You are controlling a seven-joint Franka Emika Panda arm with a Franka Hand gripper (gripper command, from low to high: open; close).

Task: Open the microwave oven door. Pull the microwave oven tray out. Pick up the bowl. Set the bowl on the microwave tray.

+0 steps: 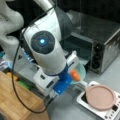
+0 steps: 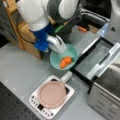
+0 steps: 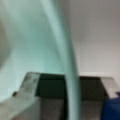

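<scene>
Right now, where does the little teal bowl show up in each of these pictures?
Front view: the bowl peeks out right of centre, behind the arm, just above the pink disc.
Front view: centre, bowl holding orange pieces, above the pink disc.
Wrist view: its rim fills the frame; no disc.

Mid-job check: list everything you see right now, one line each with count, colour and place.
Microwave oven: one, silver with black knobs, a front view's right.
Microwave oven door: one, dark glass, folded down open.
Bowl: one, pale teal, beside the door, holding orange pieces.
White appliance: one, pink disc on top, a front view's bottom.
Wooden block: one, tan, a front view's upper left.
Pincer: one, silver fingers on a blue mount, at the bowl's rim.
</scene>
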